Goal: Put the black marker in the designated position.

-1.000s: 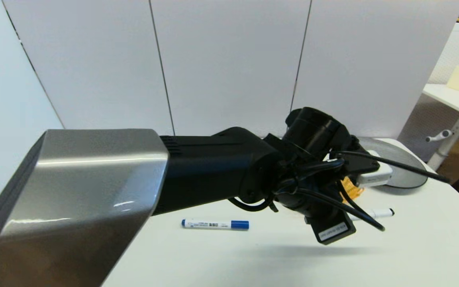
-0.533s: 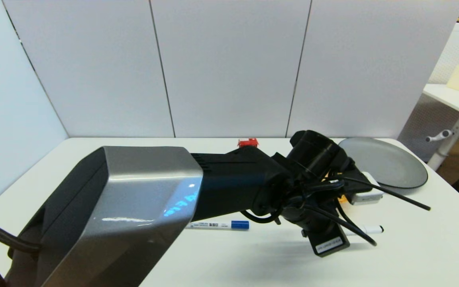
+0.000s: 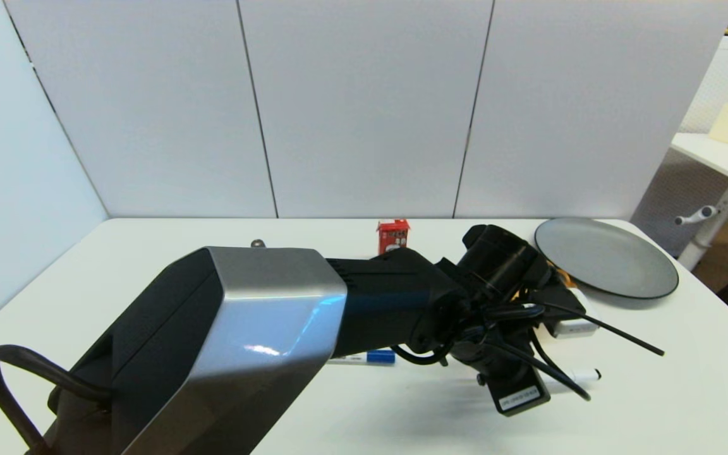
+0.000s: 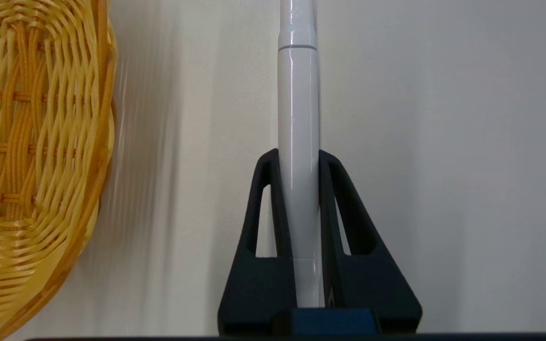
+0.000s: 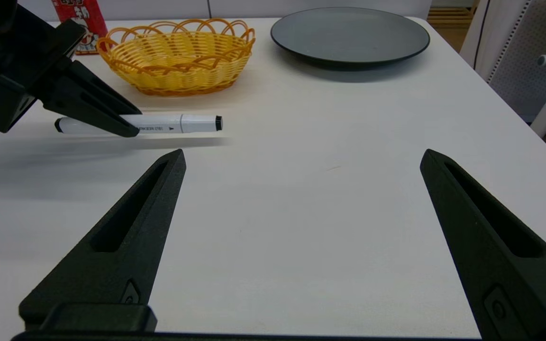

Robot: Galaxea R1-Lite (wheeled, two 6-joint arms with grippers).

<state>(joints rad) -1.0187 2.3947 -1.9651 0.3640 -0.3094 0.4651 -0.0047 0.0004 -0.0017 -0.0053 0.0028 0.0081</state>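
— Table (image 3: 667, 404)?
— White, bearing everything below. Partition panels behind.

— Left arm (image 3: 237, 341)?
— Silver and black, reaching from near left across to centre right, hiding much of the table.

— Plate (image 3: 604, 256)?
— Dark grey, far right corner, well apart from the pens.

— Basket (image 5: 178, 54)?
— Yellow wicker, left of the plate, just beyond the black marker; mostly hidden behind the wrist in the head view.

— Right gripper (image 5: 301, 161)?
— Parked near the front edge, fingers spread wide, holding nothing.

— Left gripper (image 4: 297, 158)?
— Down at the table right of centre, closed tight around the black marker, one finger on each side of the barrel.

— Red carton (image 3: 393, 235)?
— Upright at the far edge, centre, left of the basket.

— Black marker (image 5: 159, 124)?
— Slim, white, small black end pointing right, lying level, clamped toward its left half. Whether touching the table or just above, cannot tell.

— Blue-capped marker (image 3: 370, 357)?
— On the table left of the black one, half covered by the arm, cap end to the right.
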